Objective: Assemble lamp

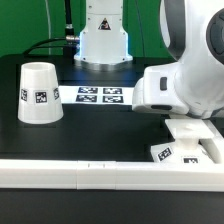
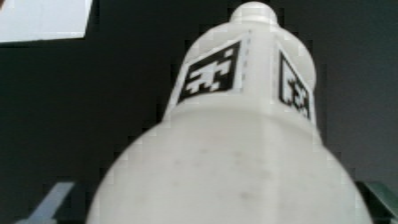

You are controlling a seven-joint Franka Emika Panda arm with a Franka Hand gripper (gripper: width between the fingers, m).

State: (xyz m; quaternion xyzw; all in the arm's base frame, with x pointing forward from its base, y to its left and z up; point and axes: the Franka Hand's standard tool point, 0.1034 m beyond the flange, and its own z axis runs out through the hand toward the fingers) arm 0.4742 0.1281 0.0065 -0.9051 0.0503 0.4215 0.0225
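The bulb (image 2: 231, 130) fills the wrist view, with its round head between my fingers and its tagged stem pointing away over the black table. My gripper (image 2: 217, 205) is shut on the bulb; only dark finger edges (image 2: 50, 203) show at its sides. In the exterior view my gripper (image 1: 188, 128) is low at the right, just above the flat square base (image 1: 178, 152), and the arm hides the bulb. The tapered shade (image 1: 38, 92) stands on its wide end at the exterior view's left, far from my gripper.
The marker board (image 1: 100, 96) lies at the back middle of the table, before the arm's pedestal (image 1: 104, 38). A long white rail (image 1: 90, 172) runs along the front edge. A white patch (image 2: 43, 20) shows in a corner of the wrist view.
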